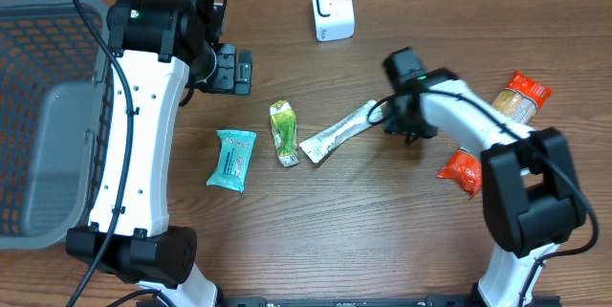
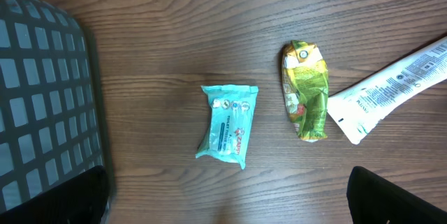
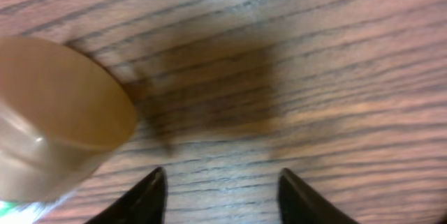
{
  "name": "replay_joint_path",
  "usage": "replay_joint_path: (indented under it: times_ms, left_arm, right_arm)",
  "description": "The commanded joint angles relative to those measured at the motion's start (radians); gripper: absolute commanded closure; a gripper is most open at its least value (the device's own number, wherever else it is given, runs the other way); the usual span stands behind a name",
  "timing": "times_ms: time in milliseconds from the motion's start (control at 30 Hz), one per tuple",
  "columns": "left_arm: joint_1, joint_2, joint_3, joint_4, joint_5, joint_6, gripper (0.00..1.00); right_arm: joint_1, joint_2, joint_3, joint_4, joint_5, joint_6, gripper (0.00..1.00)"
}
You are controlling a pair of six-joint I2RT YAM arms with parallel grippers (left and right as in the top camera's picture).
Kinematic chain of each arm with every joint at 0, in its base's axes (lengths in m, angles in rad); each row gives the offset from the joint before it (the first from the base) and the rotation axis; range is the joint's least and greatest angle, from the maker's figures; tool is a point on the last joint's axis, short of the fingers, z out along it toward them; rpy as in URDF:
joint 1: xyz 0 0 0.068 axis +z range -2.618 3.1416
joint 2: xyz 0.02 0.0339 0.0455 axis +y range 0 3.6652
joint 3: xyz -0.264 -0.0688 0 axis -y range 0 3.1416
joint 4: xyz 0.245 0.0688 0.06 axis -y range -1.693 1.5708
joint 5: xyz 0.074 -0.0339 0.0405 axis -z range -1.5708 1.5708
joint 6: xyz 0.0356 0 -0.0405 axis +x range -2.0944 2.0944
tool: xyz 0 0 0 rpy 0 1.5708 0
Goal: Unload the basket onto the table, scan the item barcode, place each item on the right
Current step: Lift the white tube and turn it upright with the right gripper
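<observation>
A white tube [image 1: 337, 132] lies slanted at mid-table. Its tan round cap [image 3: 56, 119] fills the left of the right wrist view. My right gripper [image 3: 220, 185] hangs low over the wood just right of that cap, open, with only bare table between its fingertips [image 3: 155, 185]. In the overhead view the right gripper [image 1: 400, 123] sits at the tube's cap end. A white scanner [image 1: 332, 8] stands at the far edge. My left gripper [image 2: 227, 206] is open wide and holds nothing; it [image 1: 247, 71] hovers behind a teal packet [image 2: 227, 130] and a green packet [image 2: 305, 89].
A grey mesh basket [image 1: 43, 106] takes up the left side. A bag with red ends lies under the right arm. Bare wood shows along the near edge.
</observation>
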Motion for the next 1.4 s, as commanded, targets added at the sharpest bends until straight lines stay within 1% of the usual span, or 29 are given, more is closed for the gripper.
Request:
replay_joint_path:
  times_ms: [0,67,133,200,233,300,333,433,533,633,667,700,733,767,800,833,867,933,967,1000,1033,1133,1200,1233,1300,1367]
  left_arm:
    - [0.005,0.008,-0.002,0.002,0.002,0.015,0.0]
    - [0.005,0.008,-0.002,0.002,0.001,0.015,0.0]
    - [0.005,0.008,-0.002,0.002,0.002,0.015,0.0]
    - [0.005,0.008,-0.002,0.002,0.002,0.015,0.0]
    - [0.005,0.008,-0.002,0.002,0.002,0.015,0.0]
    - [0.005,0.008,-0.002,0.001,0.002,0.015,0.0]
    - [0.005,0.008,-0.002,0.002,0.002,0.015,0.0]
    - [0.005,0.008,-0.002,0.002,0.002,0.015,0.0]
    - [0.005,0.008,-0.002,0.002,0.002,0.015,0.0]
    - [0.005,0.008,-0.002,0.002,0.002,0.015,0.0]
    - [0.005,0.008,-0.002,0.002,0.002,0.015,0.0]
    - [0.005,0.008,-0.002,0.002,0.002,0.015,0.0]
    - [0.005,0.008,-0.002,0.002,0.002,0.015,0.0]
    - [0.005,0.008,-0.002,0.002,0.001,0.015,0.0]
    - [0.005,0.008,-0.002,0.002,0.002,0.015,0.0]
    - [0.005,0.008,-0.002,0.002,0.002,0.015,0.0]
    - [0.005,0.008,-0.002,0.002,0.002,0.015,0.0]
    - [0.005,0.008,-0.002,0.002,0.002,0.015,0.0]
    - [0.005,0.008,-0.002,0.002,0.002,0.015,0.0]
    - [0.005,0.008,-0.002,0.002,0.002,0.015,0.0]
    - [0.005,0.008,-0.002,0.002,0.002,0.015,0.0]
    - [0.005,0.008,-0.002,0.002,0.002,0.015,0.0]
    - [0.005,0.008,-0.002,0.002,0.002,0.015,0.0]
    - [0.005,0.008,-0.002,0.002,0.002,0.015,0.0]
    - [0.005,0.008,-0.002,0.002,0.002,0.015,0.0]
    - [0.005,0.008,-0.002,0.002,0.002,0.015,0.01]
  right_arm:
    - [-0.063,-0.016,0.037,-0.006,-0.387,-0.055,0.36]
    - [-0.079,-0.032,0.038,-0.001,-0.573,-0.042,0.28]
    - [-0.08,-0.045,0.038,-0.003,-0.715,-0.008,0.25]
    - [-0.058,-0.046,0.038,-0.005,-0.757,0.041,0.23]
    - [-0.04,-0.046,0.036,-0.002,-0.75,0.075,0.21]
    - [0.005,-0.046,0.025,0.037,-0.712,0.142,0.17]
    - [0.035,-0.046,0.017,0.067,-0.663,0.196,0.16]
    - [0.112,-0.04,0.006,0.123,-0.449,0.362,0.05]
    - [0.177,-0.024,-0.01,0.166,-0.254,0.493,0.02]
    - [0.218,-0.001,-0.023,0.189,-0.186,0.538,0.03]
    - [0.225,0.01,-0.023,0.19,-0.182,0.537,0.05]
    - [0.229,0.018,-0.023,0.186,-0.182,0.533,0.11]
    - [0.229,0.027,-0.023,0.172,-0.183,0.529,0.23]
    - [0.229,0.029,-0.023,0.152,-0.182,0.528,0.3]
    - [0.228,0.029,-0.023,0.138,-0.183,0.518,0.37]
    - [0.225,0.029,-0.023,0.127,-0.184,0.486,0.47]
    - [0.221,0.028,-0.023,0.121,-0.193,0.439,0.52]
    - [0.21,0.024,-0.022,0.12,-0.246,0.322,0.58]
    - [0.201,0.023,-0.022,0.117,-0.285,0.227,0.59]
    - [0.191,0.021,-0.021,0.11,-0.315,0.145,0.64]
    - [0.18,0.021,-0.021,0.105,-0.346,0.064,0.66]
    - [0.14,0.022,-0.021,0.08,-0.471,-0.222,0.65]
    - [0.115,0.022,-0.021,0.055,-0.544,-0.379,0.58]
    - [0.1,0.022,-0.021,0.042,-0.552,-0.422,0.52]
    - [0.069,0.022,-0.021,0.026,-0.55,-0.446,0.42]
    - [0.034,0.022,-0.021,0.014,-0.552,-0.448,0.37]
